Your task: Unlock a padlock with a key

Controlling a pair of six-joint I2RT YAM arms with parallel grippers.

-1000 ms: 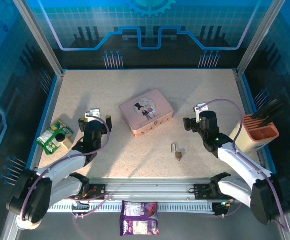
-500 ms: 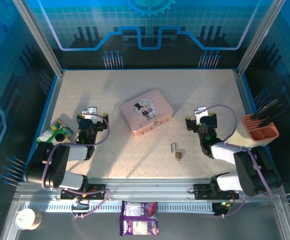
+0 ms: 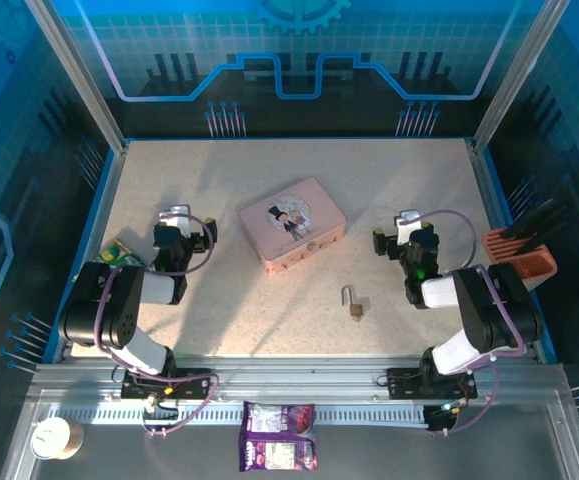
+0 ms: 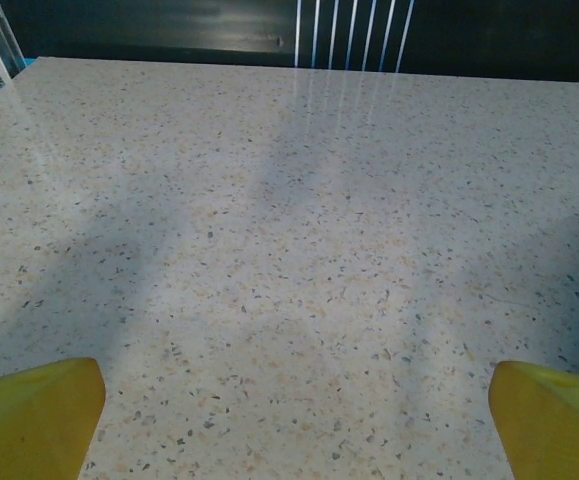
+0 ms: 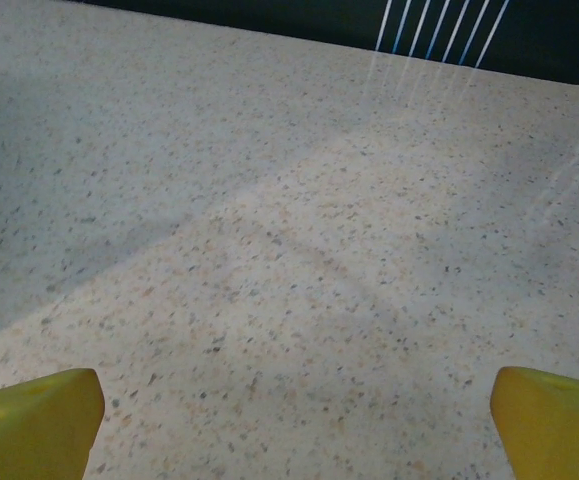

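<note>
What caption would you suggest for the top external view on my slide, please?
Brass padlock on the table near a pink tin; left gripper and right gripper open, holding nothing.

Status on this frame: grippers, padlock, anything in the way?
Left gripper open, empty. Right gripper open, empty. Padlock lies loose on the table, untouched; key too small to tell. Pink tin beyond it, apart.

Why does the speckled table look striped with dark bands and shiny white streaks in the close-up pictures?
Left wrist view: soft, broad shadows cross the speckled tabletop, and the white wall bars mirror as faint glare near its far edge. Right wrist view: a dark diagonal shadow at left, streaky glare upper right. Top external view: the pink rectangular tin is in sharp focus.
</note>
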